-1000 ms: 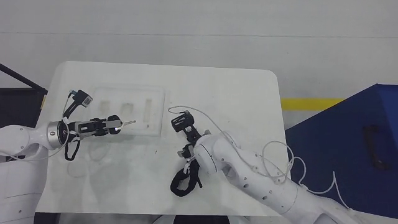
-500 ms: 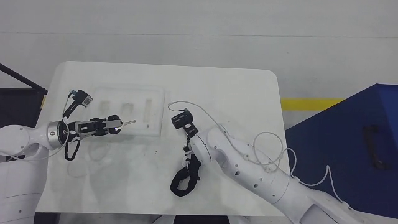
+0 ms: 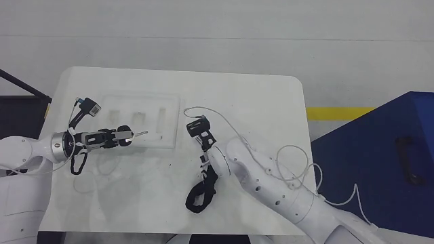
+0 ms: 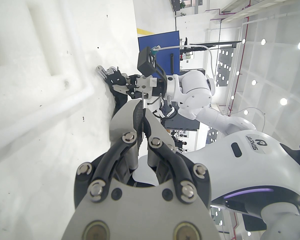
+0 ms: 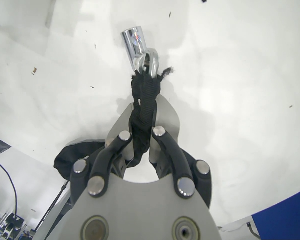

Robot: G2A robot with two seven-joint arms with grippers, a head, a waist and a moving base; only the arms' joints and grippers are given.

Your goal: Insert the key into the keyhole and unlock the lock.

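- A white table (image 3: 264, 102) stands on a pale floor. It carries a white foam tray (image 3: 173, 133) with shallow recesses, and a blue panel (image 3: 380, 163) stands off to one side.
- The left gripper (image 4: 143, 112) is pinched tight on the key (image 4: 142, 99). The thin blade sticks out past the fingertips, over the tray's edge and aimed toward the other arm.
- The right gripper (image 5: 143, 107) is clamped on the black fabric sleeve (image 5: 143, 93) of the lock. The chrome lock cylinder (image 5: 134, 41) juts just past the fingertips, close above the table, and the rest of the sleeve loops behind the wrist.
- Key and lock are well apart, so the step in hand looks like bringing them together and lining them up.
- To do it well:
  - Find the keyhole first; I cannot tell which end of the cylinder carries it. Turn that end toward the blade.
  - The cylinder is held only through soft fabric and will likely give under a push, so brace it against the table or grip nearer the metal.
  - Match the blade's axis to the cylinder's and approach slowly and straight. Twist only once the key is fully seated, since the narrow pinch could let it slip.
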